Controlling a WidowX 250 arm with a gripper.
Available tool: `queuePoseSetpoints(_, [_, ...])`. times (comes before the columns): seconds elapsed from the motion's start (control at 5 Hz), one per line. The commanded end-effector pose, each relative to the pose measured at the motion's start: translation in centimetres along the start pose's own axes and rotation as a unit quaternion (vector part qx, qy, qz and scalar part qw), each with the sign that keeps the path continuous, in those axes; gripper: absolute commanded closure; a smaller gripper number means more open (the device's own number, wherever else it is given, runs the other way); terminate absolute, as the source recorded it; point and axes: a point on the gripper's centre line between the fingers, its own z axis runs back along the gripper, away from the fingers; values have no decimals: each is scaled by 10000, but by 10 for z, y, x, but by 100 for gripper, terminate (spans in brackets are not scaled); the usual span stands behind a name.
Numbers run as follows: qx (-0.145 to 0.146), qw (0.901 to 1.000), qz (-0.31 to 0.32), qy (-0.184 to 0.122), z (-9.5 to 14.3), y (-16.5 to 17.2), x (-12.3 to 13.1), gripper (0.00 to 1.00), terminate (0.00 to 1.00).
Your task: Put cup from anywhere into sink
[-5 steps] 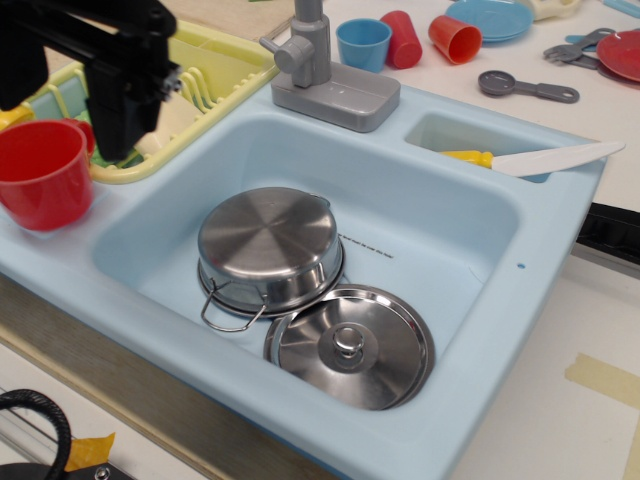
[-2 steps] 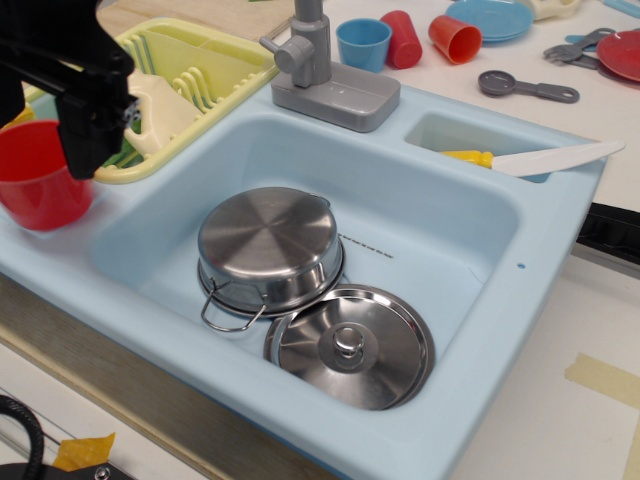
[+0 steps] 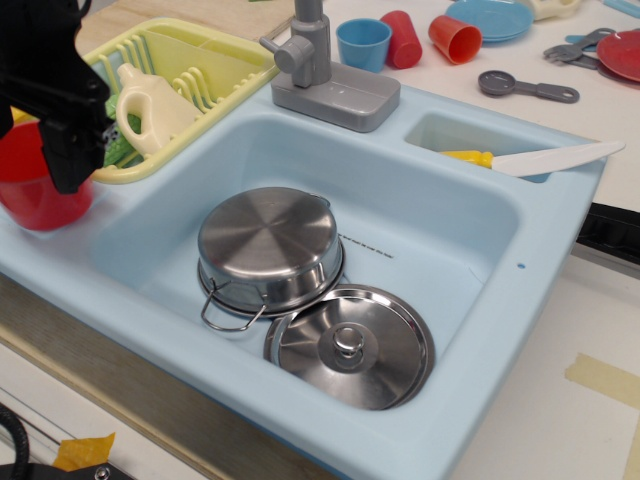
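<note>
The large red cup (image 3: 38, 198) stands upright on the left ledge of the light blue sink (image 3: 452, 214), outside the basin. My black gripper (image 3: 60, 150) hangs right over the cup's mouth and hides its rim and handle. One dark finger (image 3: 66, 165) reaches down at the cup's right side. How the jaws stand does not show. The basin holds an upside-down steel pot (image 3: 268, 243) and a steel lid (image 3: 350, 345).
A yellow-green dish rack (image 3: 215, 62) with a cream bottle (image 3: 148, 106) stands behind the cup. The grey faucet (image 3: 325, 72) is at the back rim. A white knife (image 3: 545, 158) lies across the side compartment. A small blue cup (image 3: 363, 42), small red cups (image 3: 455, 38) and plates stand behind.
My gripper has moved left and down, from over the dish rack to over the red cup. The cream bottle in the rack is now uncovered. The cup has not moved.
</note>
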Motion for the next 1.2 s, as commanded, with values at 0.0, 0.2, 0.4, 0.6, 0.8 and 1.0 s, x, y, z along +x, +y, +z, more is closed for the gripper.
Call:
queuePoseSetpoints(0.0, [-47,10000,59,-16,-13,6,1,0,0])
queuePoseSetpoints(0.2, [-149,9998,88,-38,-24,7,1,0,0])
queuePoseSetpoints(0.4, [-222,9997,138,8,-31,6,0,100,0])
queuePoseSetpoints(0.6, [-172,9996,201,-38,-30,4,-1,100,0])
queuePoseSetpoints(0.8, [-32,9997,220,-96,-15,-3,1,100,0])
queuePoseSetpoints(1.0, [8,9998,81,-200,5,-11,6,100,0])
